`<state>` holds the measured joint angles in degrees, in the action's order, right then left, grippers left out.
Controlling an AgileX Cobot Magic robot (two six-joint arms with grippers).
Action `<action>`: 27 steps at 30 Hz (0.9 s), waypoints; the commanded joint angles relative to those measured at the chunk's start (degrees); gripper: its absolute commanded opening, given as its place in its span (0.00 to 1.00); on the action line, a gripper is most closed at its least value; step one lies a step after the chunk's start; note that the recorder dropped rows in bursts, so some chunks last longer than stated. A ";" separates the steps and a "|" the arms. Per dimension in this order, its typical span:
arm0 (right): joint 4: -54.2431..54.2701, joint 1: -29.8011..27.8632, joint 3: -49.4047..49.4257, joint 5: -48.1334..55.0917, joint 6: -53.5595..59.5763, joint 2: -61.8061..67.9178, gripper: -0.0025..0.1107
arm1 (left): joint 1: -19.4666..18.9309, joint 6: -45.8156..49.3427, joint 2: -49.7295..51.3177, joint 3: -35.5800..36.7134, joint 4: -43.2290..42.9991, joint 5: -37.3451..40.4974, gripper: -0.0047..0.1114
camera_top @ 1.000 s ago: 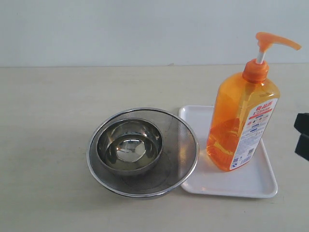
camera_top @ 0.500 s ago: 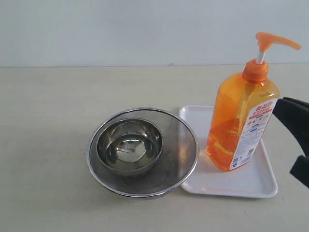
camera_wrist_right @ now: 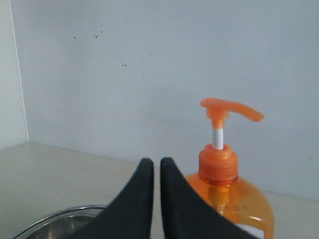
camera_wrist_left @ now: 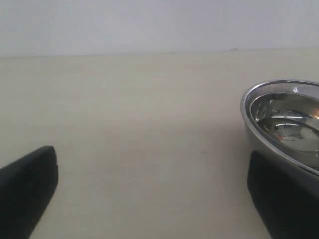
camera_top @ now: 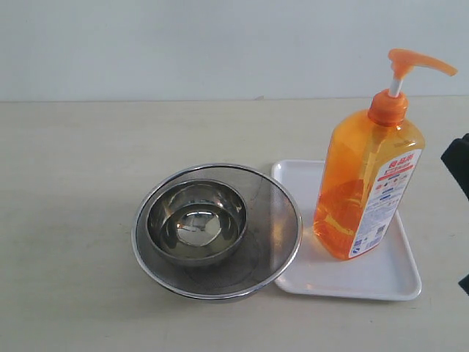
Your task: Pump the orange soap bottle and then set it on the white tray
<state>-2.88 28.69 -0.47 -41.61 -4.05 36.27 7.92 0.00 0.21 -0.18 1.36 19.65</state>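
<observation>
The pale table (camera_top: 73,183) carried a wide steel bowl (camera_top: 282,220) whose rim touched or slightly overlapped the white tray (camera_top: 381,282) beside it. The orange soap bottle (camera_top: 366,183) stood upright on the tray, toward the bowl side. A smaller bowl (camera_top: 165,213) sat nested inside the wide one. The left gripper (camera_wrist_left: 152,191) hung low beside the wide bowl, jaws spread and empty. The right gripper (camera_wrist_right: 156,164) was clenched to a thin slit on nothing, level with the bottle's neck and clear of it. The pump head (camera_top: 419,62) stood raised on its white stem. A press landing out on the long spout would likely tip the tall bottle away from the bowls, or the narrow tips might slip off.
</observation>
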 commanded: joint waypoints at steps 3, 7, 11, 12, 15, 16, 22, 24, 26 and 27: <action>1.41 -0.04 -2.05 2.10 4.68 -0.16 0.55 | -0.25 0.48 -0.21 0.18 0.51 0.00 0.86; 9.56 -0.04 -3.66 2.28 8.92 4.78 0.57 | -0.25 0.48 -0.21 0.18 0.51 0.00 0.86; 9.56 -0.04 -3.66 -12.34 8.25 17.50 0.57 | -0.25 0.48 -0.21 0.18 0.51 0.00 0.86; 9.80 -0.04 -4.30 -14.93 8.25 21.56 0.57 | -0.25 0.48 -0.21 0.18 0.51 0.00 0.86; 10.03 -0.04 -7.34 -18.84 8.01 28.76 0.57 | -0.25 0.48 -0.21 0.18 0.51 0.00 0.86; 10.03 -0.04 -8.34 -19.03 8.01 30.04 0.57 | -0.25 0.48 -0.21 0.18 0.51 0.00 0.86; 10.03 -0.04 -13.01 -18.80 8.01 35.20 0.57 | -0.25 0.48 -0.21 0.18 0.51 0.00 0.86; 10.20 -0.04 -14.48 -18.47 8.69 36.67 0.57 | -0.25 0.48 -0.21 0.18 0.51 0.00 0.86; 11.61 -0.04 -15.95 -17.40 10.66 38.28 0.57 | -0.25 0.48 -0.21 0.18 0.51 0.00 0.86; 12.48 -0.04 -16.37 -17.13 11.35 39.18 0.57 | -0.25 0.48 -0.21 0.18 0.51 0.00 0.86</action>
<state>7.95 28.69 -15.47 -59.43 5.31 73.62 7.92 0.00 0.21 -0.18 1.36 19.65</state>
